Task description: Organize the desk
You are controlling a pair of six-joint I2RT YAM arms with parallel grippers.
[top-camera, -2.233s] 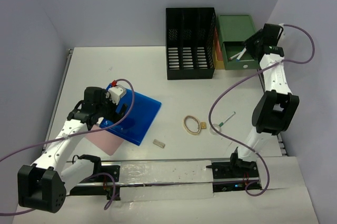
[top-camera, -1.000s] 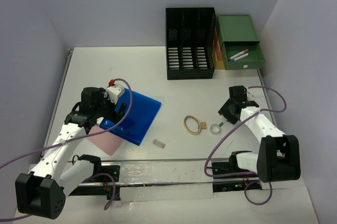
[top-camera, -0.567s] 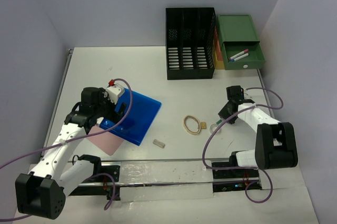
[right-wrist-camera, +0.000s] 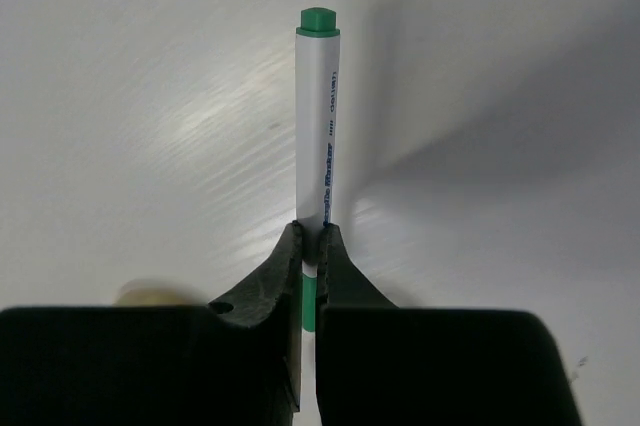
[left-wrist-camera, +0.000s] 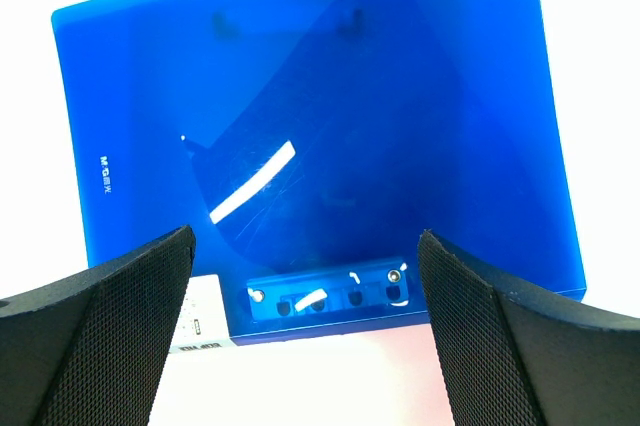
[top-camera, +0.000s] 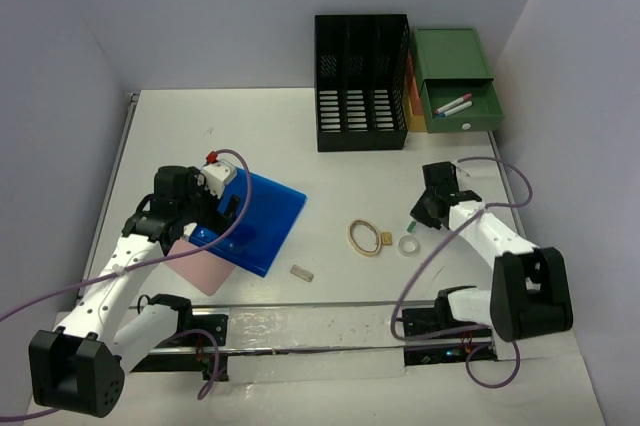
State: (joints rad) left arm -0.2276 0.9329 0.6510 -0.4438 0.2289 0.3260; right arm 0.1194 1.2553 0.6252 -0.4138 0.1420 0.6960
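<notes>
Your desk (top-camera: pixel 250 136), a broad, flat, matte white top, spreads under everything, with a black slotted file rack (top-camera: pixel 362 86) at its far edge. Your left arm reaches in from the near left with its elbow bent. The left gripper (left-wrist-camera: pixel 305 341) is spread wide over a glossy, translucent blue folder (top-camera: pixel 262 218) that lies on a pink sheet (top-camera: pixel 200 268). Your right arm folds low on the right, and the right gripper (right-wrist-camera: pixel 308 246) is pinched tight on a slim white marker (right-wrist-camera: pixel 320 116) with a green end. Just left of it lie a tan roll of tape and a small clear tape ring (top-camera: pixel 402 244).
</notes>
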